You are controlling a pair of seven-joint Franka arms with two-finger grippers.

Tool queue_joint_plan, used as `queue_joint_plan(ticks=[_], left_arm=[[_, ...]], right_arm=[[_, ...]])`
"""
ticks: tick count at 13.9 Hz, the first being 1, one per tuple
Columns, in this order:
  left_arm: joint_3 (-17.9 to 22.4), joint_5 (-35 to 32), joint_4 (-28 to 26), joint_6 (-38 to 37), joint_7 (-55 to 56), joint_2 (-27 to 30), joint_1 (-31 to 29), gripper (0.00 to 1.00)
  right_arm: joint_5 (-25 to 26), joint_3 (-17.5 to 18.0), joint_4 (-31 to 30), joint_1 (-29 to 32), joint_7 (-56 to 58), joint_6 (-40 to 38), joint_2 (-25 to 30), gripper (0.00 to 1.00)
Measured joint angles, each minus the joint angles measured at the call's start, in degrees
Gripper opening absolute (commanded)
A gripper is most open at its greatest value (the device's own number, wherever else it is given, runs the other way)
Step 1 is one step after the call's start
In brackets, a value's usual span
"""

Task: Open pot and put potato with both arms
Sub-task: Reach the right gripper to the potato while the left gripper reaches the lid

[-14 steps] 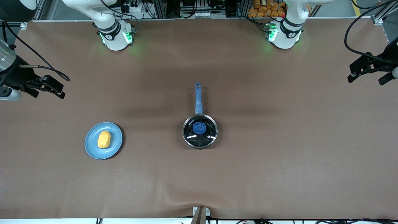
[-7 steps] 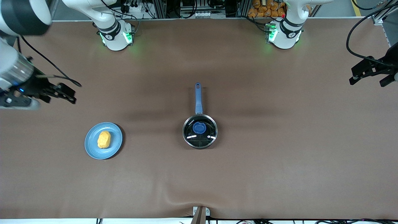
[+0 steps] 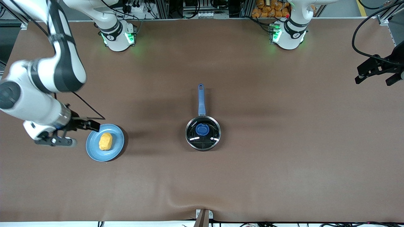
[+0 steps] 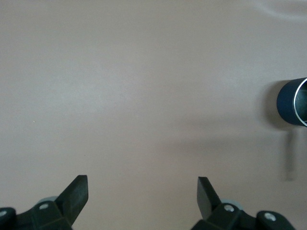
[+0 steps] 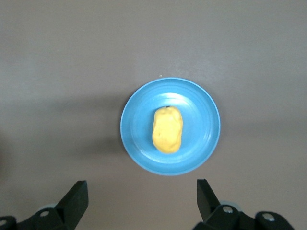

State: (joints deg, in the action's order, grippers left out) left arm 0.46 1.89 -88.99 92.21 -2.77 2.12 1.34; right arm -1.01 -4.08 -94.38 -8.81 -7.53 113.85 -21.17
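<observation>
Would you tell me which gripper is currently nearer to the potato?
Right. The right gripper hangs open beside the blue plate holding the potato; the left gripper, also open, waits at the left arm's end of the table.

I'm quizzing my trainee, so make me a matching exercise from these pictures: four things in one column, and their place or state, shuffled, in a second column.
Things:
1. potato
2. pot
3. right gripper
4. left gripper

Places or states:
A. open, over bare table at the left arm's end
B. lying on the blue plate
C. mid-table, glass lid on
D. open, over the plate's edge toward the right arm's end

Pairs: 1-B, 2-C, 3-D, 4-A
</observation>
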Motion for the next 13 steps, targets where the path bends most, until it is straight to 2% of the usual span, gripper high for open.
queue_joint_plan(ticks=[5,7,11,13], left_arm=[[-0.1,0.1,-0.3,0.0,0.0,-0.3,0.2,1.0],[-1.4,1.1,-0.3,0.0,2.1,-0.9,1.5,1.0],[-7.8,1.5,0.1,2.1,18.1,-6.5,9.6,1.0],[-8.7,1.5,0.8,5.3,24.6,-10.3,14.5,1.0]], right_arm=[[-0.1,-0.4,0.0,2.8,4.4,7.8,-8.0,1.0],[-1.1,-0.4,0.0,3.9,5.1,9.2,-10.6,1.0],[-4.9,-0.1,0.1,3.9,5.4,9.8,-14.0,1.0],[-5.6,-0.1,0.1,3.9,5.4,10.8,-15.2,1.0]])
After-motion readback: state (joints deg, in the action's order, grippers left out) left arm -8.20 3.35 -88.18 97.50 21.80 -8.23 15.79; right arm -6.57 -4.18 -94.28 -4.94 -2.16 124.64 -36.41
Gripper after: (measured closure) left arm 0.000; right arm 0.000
